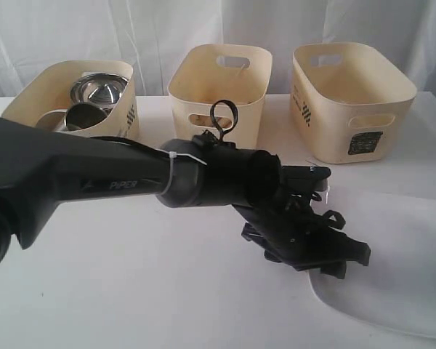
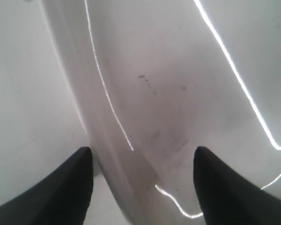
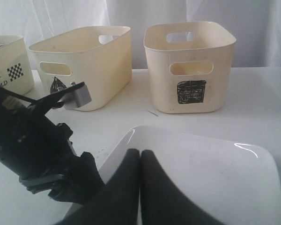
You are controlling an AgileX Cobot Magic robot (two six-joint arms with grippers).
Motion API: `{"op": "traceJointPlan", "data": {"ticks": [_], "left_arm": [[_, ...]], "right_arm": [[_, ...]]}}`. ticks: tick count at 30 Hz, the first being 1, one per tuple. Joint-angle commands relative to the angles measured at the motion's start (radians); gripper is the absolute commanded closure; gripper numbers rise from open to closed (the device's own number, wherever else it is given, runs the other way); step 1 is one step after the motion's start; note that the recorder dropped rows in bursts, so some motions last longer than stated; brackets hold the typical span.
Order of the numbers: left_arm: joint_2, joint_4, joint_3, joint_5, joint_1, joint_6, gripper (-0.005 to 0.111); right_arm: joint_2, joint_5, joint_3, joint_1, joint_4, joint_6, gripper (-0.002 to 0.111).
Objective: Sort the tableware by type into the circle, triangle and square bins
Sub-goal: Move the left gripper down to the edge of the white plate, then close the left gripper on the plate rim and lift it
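**Exterior view**
- Left gripper (image 1: 349,263): at the edge of the large white rounded-square plate (image 1: 407,269), on an arm stretched in from the left; finger spread hard to read from here.
- Left bin (image 1: 123,102): well behind the fingers; holds a steel bowl (image 1: 98,89) and a steel handled mug (image 1: 83,116).
- Middle bin (image 1: 219,91): behind the wrist; contents not visible.
- Right bin (image 1: 352,98): beyond the plate, with a black square mark on its side.

**Left wrist view**
- Left fingers (image 2: 70,187): spread wide, nothing pinched.
- Plate: the rim runs through the gap between the fingers, with glossy plate surface on one finger's side and bare white table (image 2: 23,93) on the other's.

**Right wrist view**
- Right gripper (image 3: 140,187): pads pressed together, nothing between them.
- Plate: flat on the table, directly under and ahead of the fingertips.
- Left gripper: at the plate's edge, off to one side of the right fingers.
- Middle and right bins: far beyond the fingertips, side by side.
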Motion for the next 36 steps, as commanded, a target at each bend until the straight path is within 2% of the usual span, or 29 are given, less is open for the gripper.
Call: {"op": "traceJointPlan", "data": {"ticks": [1,2,4,5,8,13,16,26,36], "left_arm": [[0.021,-0.019,0.009,0.04,-0.005,-0.002,0.043],[0.021,-0.022,0.009,0.04,-0.005,-0.002,0.046],[0.021,-0.024,0.009,0.046,-0.005,-0.002,0.062],[0.021,-0.024,0.009,0.048,-0.005,-0.002,0.077],[0.021,-0.015,0.009,0.05,-0.005,0.056,0.107],[-0.027,0.02,0.009,0.051,0.011,0.161,0.107],[-0.088,0.094,0.009,0.046,0.027,0.161,0.107],[-0.182,0.187,0.007,0.007,0.077,0.16,0.107],[-0.253,0.296,-0.011,-0.055,0.09,0.157,0.107]], "right_arm": [[-0.006,-0.009,0.002,-0.006,0.001,-0.003,0.108],[-0.006,-0.009,0.002,-0.006,0.001,-0.003,0.108],[-0.006,-0.009,0.002,-0.006,0.001,-0.003,0.108],[-0.006,-0.009,0.002,-0.006,0.001,-0.003,0.108],[-0.006,-0.009,0.002,-0.006,0.001,-0.003,0.108],[-0.006,-0.009,0.002,-0.006,0.001,-0.003,0.108],[-0.006,-0.009,0.002,-0.006,0.001,-0.003,0.108],[-0.006,-0.009,0.002,-0.006,0.001,-0.003,0.108],[-0.006,-0.009,0.002,-0.006,0.001,-0.003,0.108]]}}
